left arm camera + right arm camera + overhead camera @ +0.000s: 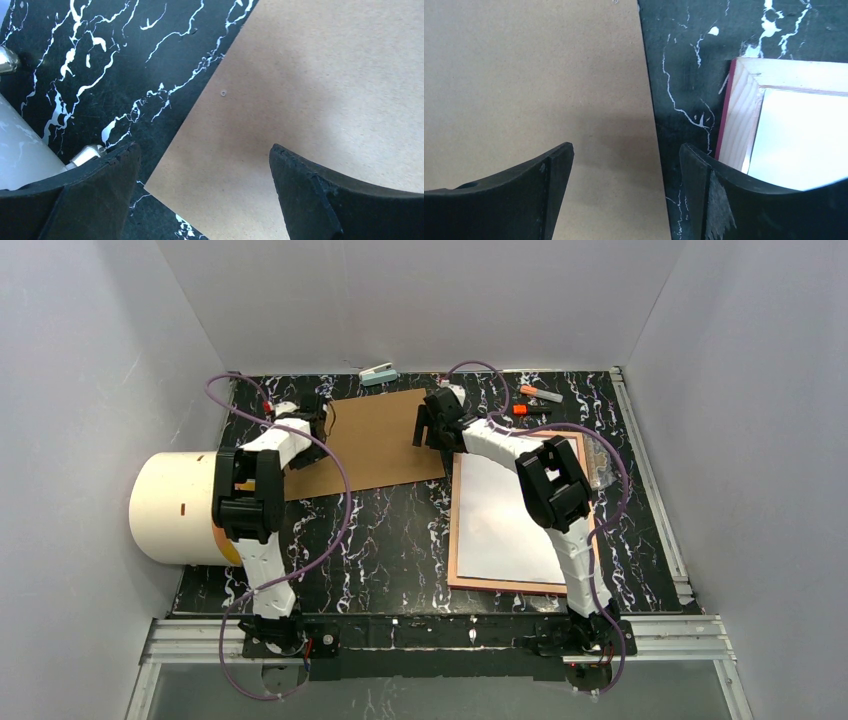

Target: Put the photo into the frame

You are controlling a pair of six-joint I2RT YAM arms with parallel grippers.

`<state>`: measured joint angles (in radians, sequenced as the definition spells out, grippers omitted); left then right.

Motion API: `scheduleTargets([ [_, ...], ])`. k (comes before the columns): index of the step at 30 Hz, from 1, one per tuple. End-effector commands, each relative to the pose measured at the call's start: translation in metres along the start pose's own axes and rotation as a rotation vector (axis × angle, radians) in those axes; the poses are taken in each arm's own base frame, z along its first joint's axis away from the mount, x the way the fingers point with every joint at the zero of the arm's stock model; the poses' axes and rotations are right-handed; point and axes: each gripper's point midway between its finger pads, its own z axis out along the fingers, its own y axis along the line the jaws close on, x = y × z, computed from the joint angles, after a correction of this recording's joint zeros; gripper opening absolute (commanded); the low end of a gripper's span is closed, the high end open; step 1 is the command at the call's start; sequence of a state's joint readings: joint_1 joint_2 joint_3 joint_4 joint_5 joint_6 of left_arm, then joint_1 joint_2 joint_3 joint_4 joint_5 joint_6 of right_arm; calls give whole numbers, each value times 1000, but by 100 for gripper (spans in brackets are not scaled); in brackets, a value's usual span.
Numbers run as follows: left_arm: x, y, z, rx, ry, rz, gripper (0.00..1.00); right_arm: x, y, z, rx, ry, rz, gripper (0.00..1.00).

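Observation:
The frame (505, 585) lies back-up on the right of the table, its pale wood rim showing. The photo (498, 520) lies inside it, white back up. The right wrist view shows the frame's corner (741, 115), a pink edge, and the white sheet (804, 140). My right gripper (432, 430) is open and empty over the right edge of the brown backing board (375, 435), just left of the frame (626, 150). My left gripper (322, 420) is open and empty over the board's left corner (205, 152). The board also shows in both wrist views (310, 75) (524, 75).
A cream cylinder (170, 505) lies at the table's left edge beside the left arm. A small teal object (379, 373) sits at the back. Orange markers (540, 393) and a clear plastic bag (600, 465) lie at the back right.

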<state>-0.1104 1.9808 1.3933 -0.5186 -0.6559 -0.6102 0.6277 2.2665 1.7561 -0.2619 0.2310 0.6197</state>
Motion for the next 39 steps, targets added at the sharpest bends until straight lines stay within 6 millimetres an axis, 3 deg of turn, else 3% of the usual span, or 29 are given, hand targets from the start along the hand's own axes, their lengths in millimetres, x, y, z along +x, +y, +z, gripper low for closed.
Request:
scheduleTargets([
  [1, 6, 24, 8, -78, 7, -23, 98, -13, -13, 5, 72, -50, -2, 86],
  [5, 22, 16, 17, 27, 79, -57, 99, -10, -14, 8, 71, -41, 1, 87],
  [11, 39, -5, 18, 163, 159, -68, 99, 20, 2, 8, -31, 94, 56, 86],
  [15, 53, -19, 17, 231, 232, -80, 99, 40, 26, -2, -178, 197, 123, 84],
  [19, 66, -28, 21, 255, 287, -84, 98, 45, 49, -15, -304, 251, 168, 79],
  [22, 74, -30, 21, 269, 310, -80, 97, 34, 65, -31, -402, 233, 180, 73],
  [26, 78, -29, 19, 283, 315, -79, 96, 1, 85, -62, -527, 107, 163, 63],
  [31, 79, -28, 14, 301, 317, -88, 94, -32, 97, -96, -612, -41, 104, 58],
  [39, 89, -30, 5, 356, 343, -86, 92, -44, 103, -132, -677, -94, 76, 55],
])
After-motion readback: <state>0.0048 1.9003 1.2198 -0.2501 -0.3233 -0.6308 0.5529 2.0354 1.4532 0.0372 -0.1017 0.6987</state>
